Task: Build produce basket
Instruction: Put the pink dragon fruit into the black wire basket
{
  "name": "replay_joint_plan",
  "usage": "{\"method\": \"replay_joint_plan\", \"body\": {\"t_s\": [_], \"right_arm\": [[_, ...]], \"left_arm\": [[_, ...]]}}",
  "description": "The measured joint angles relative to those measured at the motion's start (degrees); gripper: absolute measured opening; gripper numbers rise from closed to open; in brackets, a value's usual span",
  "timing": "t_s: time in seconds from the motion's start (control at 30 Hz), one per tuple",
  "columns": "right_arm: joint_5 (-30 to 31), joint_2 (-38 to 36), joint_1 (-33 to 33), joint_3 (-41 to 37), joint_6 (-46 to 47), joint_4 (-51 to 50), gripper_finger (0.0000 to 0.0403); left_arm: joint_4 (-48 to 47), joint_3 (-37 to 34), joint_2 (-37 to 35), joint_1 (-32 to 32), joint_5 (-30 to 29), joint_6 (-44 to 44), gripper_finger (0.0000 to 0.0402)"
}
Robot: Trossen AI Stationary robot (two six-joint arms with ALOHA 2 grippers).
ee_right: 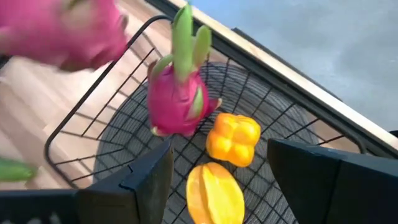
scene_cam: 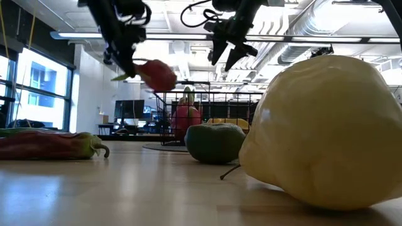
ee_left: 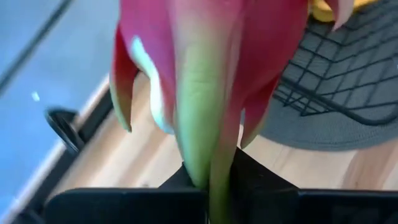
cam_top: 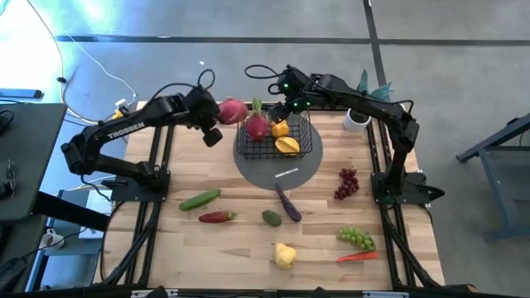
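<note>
Dragon fruit [cam_top: 233, 110] clamped in left hand [cam_top: 217, 116], just beside basket [cam_top: 306, 149], right hand [cam_top: 286, 106] parted above it

Two dark, jointed arms on black frames

The left arm [cam_top: 124, 132] is matte black with white "TROSSEN" lettering along its long link; the right arm [cam_top: 381, 108] is equally black, with small green lights glowing near its wrist. Thin black cables loop above both wrists. Each gripper's fingers [ee_right: 149, 180] are flat, blocky black plastic with angular edges.
</note>
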Motion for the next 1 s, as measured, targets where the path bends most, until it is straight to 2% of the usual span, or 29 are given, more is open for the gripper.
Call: {"method": "replay_joint_plan", "body": {"t_s": [0.23,0.37,0.5,0.87,1.0], "right_arm": [[2.1,0.0,-0.2,0.0,0.0,1.2,0.0240],[3.6,0.0,-0.4,0.0,0.0,1.5,0.0240],[7.6,0.0,-0.7,0.0,-0.3,1.2,0.0240],[9.2,0.0,-1.7,0.0,-1.2,1.2,0.0240],[9.7,0.0,-1.7,0.0,-2.1,1.2,0.0240]], "left_arm": [[-0.9,6.8,0.2,-0.2,-0.2,10.9,0.0005],[-0.8,7.8,0.2,-0.2,2.1,21.8,0.0005],[-0.8,7.8,0.3,-1.0,2.3,28.0,0.0005],[0.1,7.8,4.1,-7.3,1.9,37.5,0.0005],[0.9,7.8,6.9,-9.5,-3.4,38.3,0.0005]]}}
